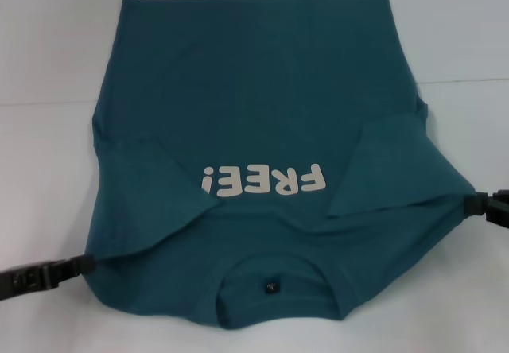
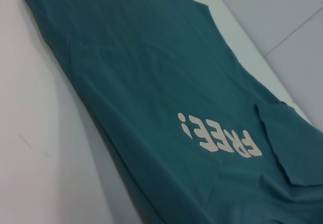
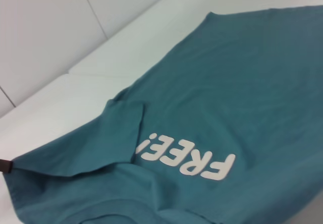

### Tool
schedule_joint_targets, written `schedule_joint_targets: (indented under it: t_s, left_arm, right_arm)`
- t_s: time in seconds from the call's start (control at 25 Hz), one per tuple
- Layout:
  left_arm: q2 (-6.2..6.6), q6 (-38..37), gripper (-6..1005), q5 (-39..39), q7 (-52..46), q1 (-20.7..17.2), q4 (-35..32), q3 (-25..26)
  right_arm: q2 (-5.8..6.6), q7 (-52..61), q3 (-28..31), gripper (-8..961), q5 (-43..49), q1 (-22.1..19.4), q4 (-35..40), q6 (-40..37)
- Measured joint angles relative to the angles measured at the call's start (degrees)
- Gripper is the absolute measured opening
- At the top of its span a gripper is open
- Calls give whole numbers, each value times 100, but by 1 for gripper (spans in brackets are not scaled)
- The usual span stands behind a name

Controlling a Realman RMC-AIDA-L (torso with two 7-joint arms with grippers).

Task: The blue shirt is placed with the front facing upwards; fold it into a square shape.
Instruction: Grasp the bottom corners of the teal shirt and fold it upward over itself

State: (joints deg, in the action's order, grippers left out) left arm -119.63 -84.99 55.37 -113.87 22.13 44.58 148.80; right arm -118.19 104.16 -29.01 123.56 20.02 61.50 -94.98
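Observation:
The blue shirt (image 1: 254, 114) lies front up on the white table, its white "FREE!" lettering (image 1: 264, 181) reading upside down from the head view and its collar with a dark tag (image 1: 272, 287) nearest me. Both short sleeves are folded inward over the chest. My left gripper (image 1: 83, 264) is at the near left shoulder corner, shut on the cloth, which is drawn to a point there. At the right shoulder corner my right gripper (image 1: 469, 203) is shut on the edge; a dark fingertip (image 3: 5, 166) shows in the right wrist view. The left wrist view shows the shirt (image 2: 151, 82) and the white table.
The white table (image 1: 48, 67) extends around the shirt on all sides. A seam line crosses the table surface behind the shirt's middle. Nothing else lies on it.

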Motion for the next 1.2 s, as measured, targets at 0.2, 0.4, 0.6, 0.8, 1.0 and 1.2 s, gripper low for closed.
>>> schedule_joint_targets:
  t_s: [0.2, 0.4, 0.6, 0.8, 1.0, 1.2]
  left_arm:
    - [4, -269, 58, 4, 431, -96, -192, 426]
    - [0, -441, 59, 9, 626, -154, -250, 511]
    - [-23, -530, 59, 10, 849, -197, -415, 514]
    - [5, -577, 60, 21, 1007, -237, -550, 526]
    - [59, -707, 61, 107, 1042, -275, -587, 628]
    - [297, -764, 61, 127, 1089, -272, -1004, 876]
  right_arm:
    - [-108, -399, 327, 40, -35, -85, -60, -331]
    - [-125, -779, 631, 40, -47, -157, -365, -601]
    - [-118, -977, 749, 39, -50, -228, -499, -664]
    - [-92, -1090, 821, 39, -56, -263, -630, -722]
    - [-89, -1174, 827, 38, -70, -242, -651, -861]
    - [-68, -1213, 855, 38, -70, -234, -655, -958]
